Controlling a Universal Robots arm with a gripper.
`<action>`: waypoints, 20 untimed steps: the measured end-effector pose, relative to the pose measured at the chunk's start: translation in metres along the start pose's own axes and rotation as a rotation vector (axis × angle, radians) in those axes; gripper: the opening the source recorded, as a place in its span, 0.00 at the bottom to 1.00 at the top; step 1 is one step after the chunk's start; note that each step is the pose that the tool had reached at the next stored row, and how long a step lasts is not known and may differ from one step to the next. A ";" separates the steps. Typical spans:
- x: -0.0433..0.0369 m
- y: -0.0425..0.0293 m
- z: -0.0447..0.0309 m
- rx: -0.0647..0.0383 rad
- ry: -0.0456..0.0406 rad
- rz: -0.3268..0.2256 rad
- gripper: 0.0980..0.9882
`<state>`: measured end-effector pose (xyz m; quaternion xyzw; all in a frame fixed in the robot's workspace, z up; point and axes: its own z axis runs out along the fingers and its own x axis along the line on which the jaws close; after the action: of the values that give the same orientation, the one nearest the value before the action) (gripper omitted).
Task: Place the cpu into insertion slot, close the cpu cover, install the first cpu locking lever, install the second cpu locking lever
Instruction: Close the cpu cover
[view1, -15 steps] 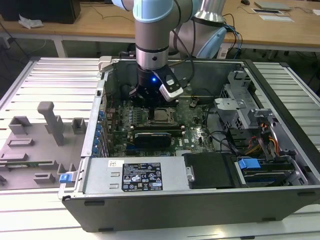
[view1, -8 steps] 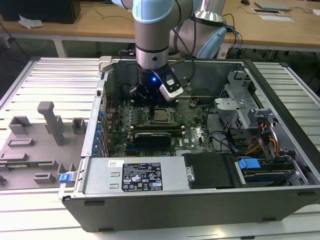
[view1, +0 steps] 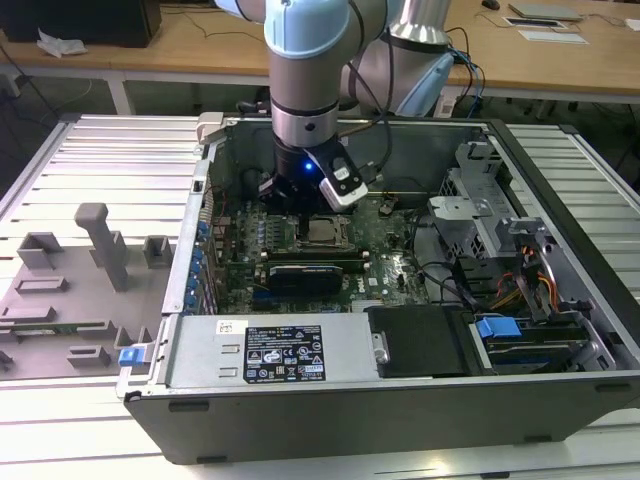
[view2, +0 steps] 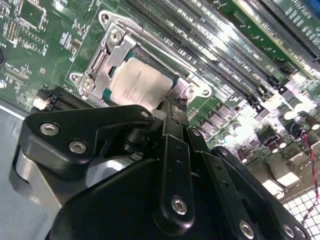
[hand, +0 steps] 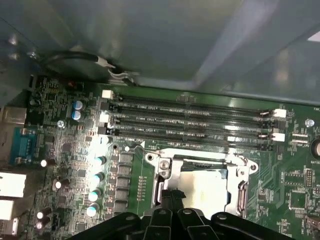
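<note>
cpu (view2: 141, 86) lying flat inside the insertion slot (view1: 322, 232), cpu cover (view2: 106, 57) down around it as a metal frame, pincer (view2: 171, 109) clenched, tips together at the slot's edge, long memory slots (hand: 190, 120) beside the slot, green board (hand: 295, 185) around the slot, open computer case (view1: 400, 425) around all

Pincer (view2: 170, 106) beside seated cpu (view2: 141, 82).
</note>
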<state>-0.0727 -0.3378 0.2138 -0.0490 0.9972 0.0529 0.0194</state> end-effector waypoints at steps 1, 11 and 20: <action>0.0000 -0.0002 0.0000 -0.017 -0.0022 0.001 0.01; -0.0019 -0.0100 -0.0007 -0.030 -0.0024 0.001 0.01; -0.0084 -0.0201 0.0025 -0.033 0.0081 0.003 0.01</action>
<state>-0.0623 -0.3566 0.2097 -0.0482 0.9963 0.0691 0.0144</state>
